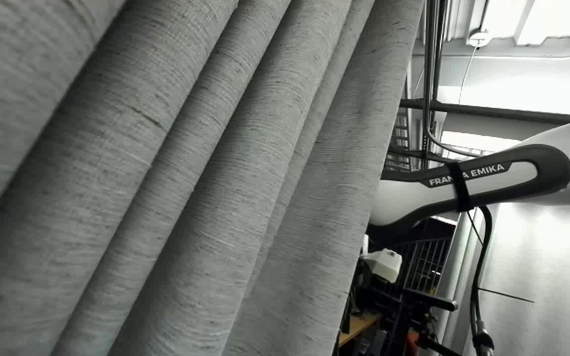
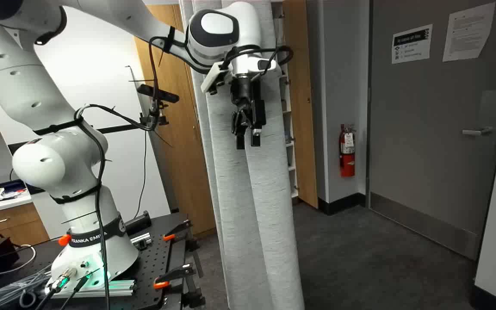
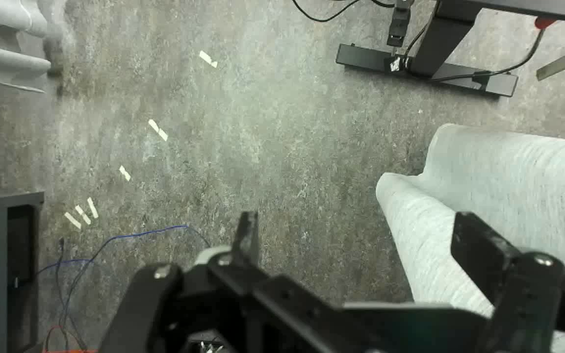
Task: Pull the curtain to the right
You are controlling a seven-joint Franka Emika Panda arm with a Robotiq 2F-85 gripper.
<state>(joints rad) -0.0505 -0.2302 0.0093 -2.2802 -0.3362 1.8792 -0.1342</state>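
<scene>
Curtain (image 2: 254, 224): grey, woven, gathered in long folds (image 1: 206, 188); it hangs behind my wrist (image 2: 246, 64) in an exterior view, shows at the right of the wrist view, and where it covers most of an exterior view its edge screens my jaws from sight

My jaws: spread apart and pointing down, with the curtain's near edge to be seen between them

Fingers (image 3: 481, 255): one shows in front of the curtain in the wrist view, its mate over bare floor (image 3: 287, 147), I think so that the near edge can come in between; whether I touch it I cannot tell

Arm (image 2: 75, 163): stretched out high, probably to leave me room for a sideways sweep

Strap (image 1: 459, 185): round the arm, with cable (image 1: 487, 232) beside it, presumably against snagging

Clamps (image 2: 181, 272): on the rim of the tabletop (image 2: 157, 258), likely so my base (image 2: 114, 254) won't shift when I haul

Pull: not begun, as I judge it; a grip has to come first
</scene>
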